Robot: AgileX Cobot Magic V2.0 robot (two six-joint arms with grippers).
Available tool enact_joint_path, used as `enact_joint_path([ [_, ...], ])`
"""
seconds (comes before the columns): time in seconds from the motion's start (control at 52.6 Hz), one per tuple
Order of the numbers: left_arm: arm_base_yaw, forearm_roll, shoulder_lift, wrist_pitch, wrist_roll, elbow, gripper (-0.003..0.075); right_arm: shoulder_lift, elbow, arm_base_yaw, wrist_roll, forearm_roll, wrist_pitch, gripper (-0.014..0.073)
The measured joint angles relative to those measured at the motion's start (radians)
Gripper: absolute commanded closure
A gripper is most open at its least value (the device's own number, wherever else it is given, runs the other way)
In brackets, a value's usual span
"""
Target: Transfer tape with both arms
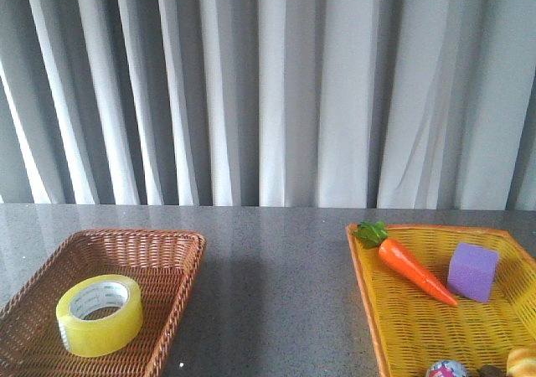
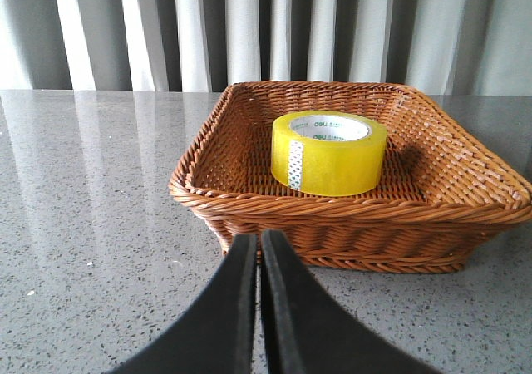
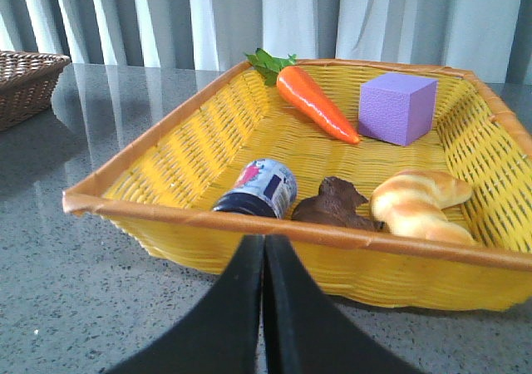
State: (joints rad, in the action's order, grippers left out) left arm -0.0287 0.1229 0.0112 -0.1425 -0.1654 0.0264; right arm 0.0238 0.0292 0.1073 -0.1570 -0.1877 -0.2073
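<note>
The yellow tape roll with a white printed core lies flat in the brown wicker basket at the front left. It also shows in the left wrist view, inside the brown basket. My left gripper is shut and empty, low over the table just short of that basket's near wall. My right gripper is shut and empty, just short of the yellow basket's near rim. Neither arm shows in the front view.
The yellow basket at the front right holds a carrot, a purple cube, a small jar, a brown piece and a croissant. A grey curtain hangs behind the grey speckled table.
</note>
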Motion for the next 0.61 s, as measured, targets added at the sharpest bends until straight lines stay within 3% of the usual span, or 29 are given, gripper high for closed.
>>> enact_joint_path([
  [0.285, 0.000, 0.000, 0.000, 0.000, 0.000, 0.000, 0.0726, -0.037, -0.054, -0.009, -0.010, 0.021, 0.052, 0.0601],
  [0.608, 0.000, 0.000, 0.000, 0.000, 0.000, 0.000, 0.0726, -0.037, -0.054, -0.100, 0.019, 0.120, 0.055, 0.0601],
])
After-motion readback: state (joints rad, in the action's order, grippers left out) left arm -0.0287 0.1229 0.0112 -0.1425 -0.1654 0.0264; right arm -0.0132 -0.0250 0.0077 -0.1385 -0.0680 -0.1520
